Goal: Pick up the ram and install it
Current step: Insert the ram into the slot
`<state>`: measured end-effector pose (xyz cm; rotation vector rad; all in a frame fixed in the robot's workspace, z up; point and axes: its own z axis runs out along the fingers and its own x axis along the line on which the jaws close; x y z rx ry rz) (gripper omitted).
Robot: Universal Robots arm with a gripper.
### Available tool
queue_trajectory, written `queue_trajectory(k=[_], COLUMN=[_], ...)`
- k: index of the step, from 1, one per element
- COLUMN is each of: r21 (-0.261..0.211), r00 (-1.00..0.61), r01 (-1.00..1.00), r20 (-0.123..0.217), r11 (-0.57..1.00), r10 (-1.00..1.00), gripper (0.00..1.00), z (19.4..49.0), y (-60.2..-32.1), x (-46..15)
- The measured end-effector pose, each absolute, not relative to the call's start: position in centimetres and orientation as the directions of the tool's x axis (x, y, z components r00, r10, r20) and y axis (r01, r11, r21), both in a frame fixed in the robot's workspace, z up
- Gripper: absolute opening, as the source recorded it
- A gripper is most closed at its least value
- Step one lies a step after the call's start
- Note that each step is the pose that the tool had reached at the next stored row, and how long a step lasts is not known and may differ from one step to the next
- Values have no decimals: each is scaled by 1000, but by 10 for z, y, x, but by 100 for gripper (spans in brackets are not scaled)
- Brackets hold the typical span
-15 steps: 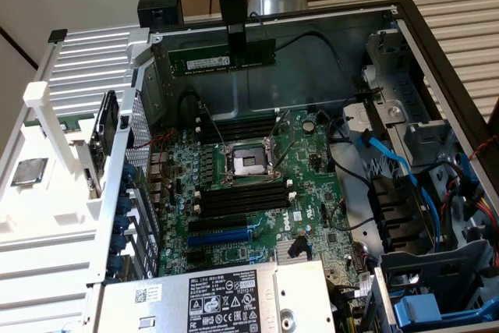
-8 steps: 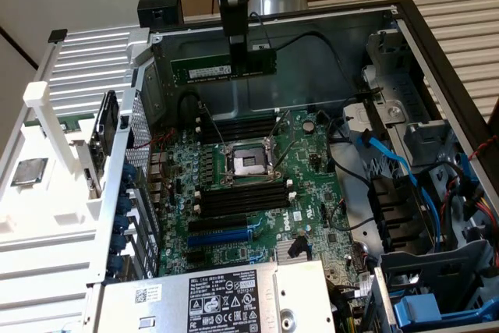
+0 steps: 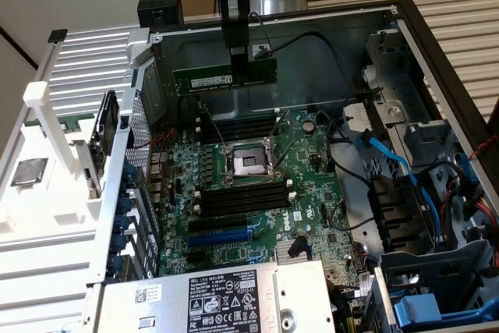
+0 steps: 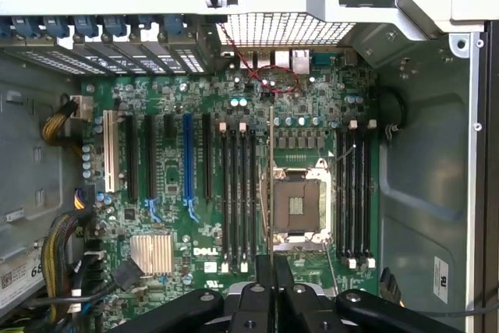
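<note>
Hand (image 3: 240,56) is closed on the long green circuit-board ram stick (image 3: 204,80), gripping its upper edge slightly off middle. The stick hangs level above the green motherboard (image 3: 312,177) inside the open grey metal computer case (image 3: 335,76), clear of the black memory slots (image 3: 238,199). Judgement: hold the stick level, parallel to a slot, with a firm grip.

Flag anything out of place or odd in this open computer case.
The processor socket is open and empty, while a square silver chip lies outside the case on the white fixture at the exterior view's left. The ram is simply held by the pincer above the motherboard, not yet seated.
</note>
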<state>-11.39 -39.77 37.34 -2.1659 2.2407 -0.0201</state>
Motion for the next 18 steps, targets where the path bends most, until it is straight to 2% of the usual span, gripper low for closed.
queue_trajectory(k=[11,15,18], r21=[-27,-27,-26], r00=[-34,-34,-34], r01=[-999,-999,-999], r20=[-9,-19,-48], r11=[34,34,35], r10=[-999,-999,-998], gripper=[12,12,12], z=[373,371,369], y=[-398,-400,-409], x=[-114,-114,-114])
